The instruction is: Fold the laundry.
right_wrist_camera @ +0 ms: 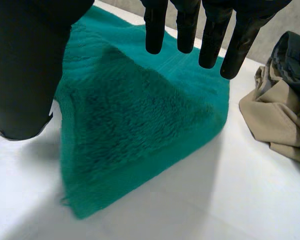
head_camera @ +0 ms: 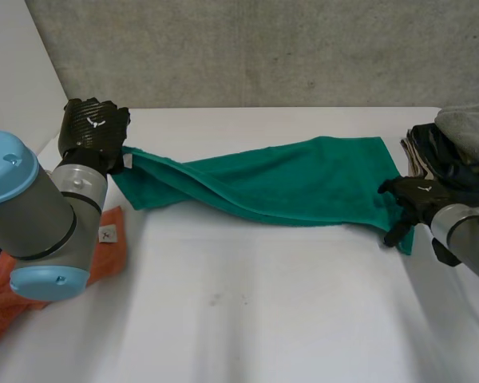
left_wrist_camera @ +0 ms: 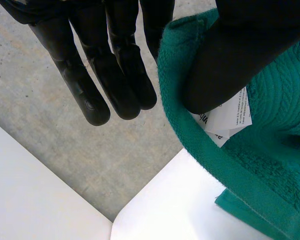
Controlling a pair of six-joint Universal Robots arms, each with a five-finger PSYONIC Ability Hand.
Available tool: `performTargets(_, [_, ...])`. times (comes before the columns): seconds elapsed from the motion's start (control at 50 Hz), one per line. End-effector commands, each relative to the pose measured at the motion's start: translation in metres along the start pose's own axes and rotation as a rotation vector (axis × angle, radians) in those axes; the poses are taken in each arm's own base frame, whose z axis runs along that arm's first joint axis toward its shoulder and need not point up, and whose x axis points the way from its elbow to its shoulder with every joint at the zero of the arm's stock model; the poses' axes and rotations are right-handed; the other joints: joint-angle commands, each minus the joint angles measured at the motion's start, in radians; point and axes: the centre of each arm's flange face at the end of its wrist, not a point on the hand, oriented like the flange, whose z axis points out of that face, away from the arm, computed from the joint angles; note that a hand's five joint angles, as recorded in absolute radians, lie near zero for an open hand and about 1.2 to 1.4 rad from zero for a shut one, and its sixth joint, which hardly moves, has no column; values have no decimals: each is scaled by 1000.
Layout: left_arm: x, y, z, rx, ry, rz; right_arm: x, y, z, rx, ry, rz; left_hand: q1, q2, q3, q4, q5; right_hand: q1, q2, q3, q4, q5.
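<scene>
Head view: green towel (head_camera: 303,179) lay stretched across the white table (head_camera: 247,319). Left hand (head_camera: 94,128) pinched its label corner between thumb and fingers. Right hand (head_camera: 415,199) hovered over the opposite corner, fingers straight, gripping nothing.

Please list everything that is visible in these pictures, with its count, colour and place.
green towel: one, green, stretched across the table
label: one, white, on the towel's held corner
orange cloth: one, orange, on the table's left side
clothes pile: one, grey, dark and beige, on the table's right side
table: one, white, under everything
left hand: one, black, gripping the towel's corner
right hand: one, black, open over the towel's other end
</scene>
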Motion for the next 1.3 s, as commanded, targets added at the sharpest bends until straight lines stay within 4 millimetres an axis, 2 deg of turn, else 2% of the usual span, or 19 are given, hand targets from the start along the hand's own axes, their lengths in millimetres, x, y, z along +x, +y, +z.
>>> performTargets(0.02, [1, 1, -1, -4, 3, 1, -4, 5, 13, 10, 48, -28, 248, 197, 203, 194, 249, 67, 59, 70, 49, 60])
performTargets(0.14, [-1, 2, 0, -6, -1, 1, 1, -2, 15, 63, 97, -45, 248, 197, 203, 194, 249, 386, 378, 389, 368, 379])
performTargets(0.16, [-1, 2, 0, -6, -1, 1, 2, -4, 15, 75, 105, -47, 248, 197, 203, 194, 249, 532, 524, 535, 514, 525])
performTargets(0.18, [-1, 2, 0, -7, -3, 1, 5, -8, 14, 96, 114, -48, 248, 197, 203, 194, 249, 874, 865, 876, 856, 867])
performTargets(0.22, [-1, 2, -1, -9, -1, 1, 7, -14, 12, 120, 119, -55, 248, 197, 203, 194, 249, 1142, 1134, 1145, 1124, 1135])
performTargets(0.3, [-1, 2, -6, -23, 8, 5, 11, -35, -4, 162, 131, -89, 248, 197, 203, 194, 249, 1144, 1135, 1146, 1125, 1137])
performTargets(0.42, [-6, -1, -28, -92, 49, 17, 5, -66, -48, 151, 69, -350, 248, 197, 203, 194, 249, 1144, 1135, 1146, 1125, 1137])
performTargets(0.48, [-7, 0, -40, -132, 74, 24, 16, -65, -72, 12, 53, -456, 248, 197, 203, 194, 249, 1144, 1135, 1146, 1125, 1137])
performTargets(0.56, [-10, 3, -65, -211, 119, 50, 26, -52, -93, -184, -1, -540, 248, 197, 203, 194, 249, 1144, 1135, 1146, 1125, 1137])
performTargets(0.62, [-9, 10, -80, -279, 159, 66, 25, -44, -112, -312, -72, -586, 248, 197, 203, 194, 249, 1144, 1135, 1146, 1125, 1137])
performTargets(0.72, [-6, 27, -109, -439, 256, 127, 22, -28, -132, -446, -168, -602, 248, 197, 203, 194, 249, 1144, 1135, 1146, 1125, 1137])
performTargets(0.78, [-3, 33, -116, -472, 292, 158, 23, -28, -128, -417, -154, -604, 248, 197, 203, 194, 249, 1144, 1135, 1146, 1125, 1137])
performTargets(0.86, [2, 34, -107, -434, 304, 145, 29, -29, -113, -337, -85, -631, 248, 197, 203, 194, 249, 1144, 1135, 1146, 1125, 1137])
performTargets(0.92, [16, 44, -91, -413, 328, 140, 32, -21, -93, -298, -43, -626, 248, 197, 203, 194, 249, 1144, 1135, 1146, 1125, 1137])
performTargets(0.94, [19, 47, -79, -395, 310, 139, 31, -19, -87, -289, -42, -626, 248, 197, 203, 194, 249, 1144, 1135, 1146, 1125, 1137])
performTargets(1.04, [27, 49, -54, -361, 292, 136, 17, -17, -65, -240, -27, -655, 248, 197, 203, 194, 249, 1144, 1135, 1146, 1125, 1137])
performTargets(1.12, [35, 56, -37, -352, 293, 137, 11, -21, -55, -194, -6, -685, 248, 197, 203, 194, 249, 1144, 1135, 1146, 1125, 1137])
performTargets(1.2, [40, 61, -11, -322, 257, 134, 8, -24, -33, -114, 25, -707, 248, 197, 203, 194, 249, 1144, 1135, 1146, 1125, 1137])
performTargets(1.3, [45, 67, 23, -268, 158, 141, 7, -40, 5, 71, 125, -755, 248, 197, 203, 194, 249, 1144, 1135, 1146, 1125, 1137])
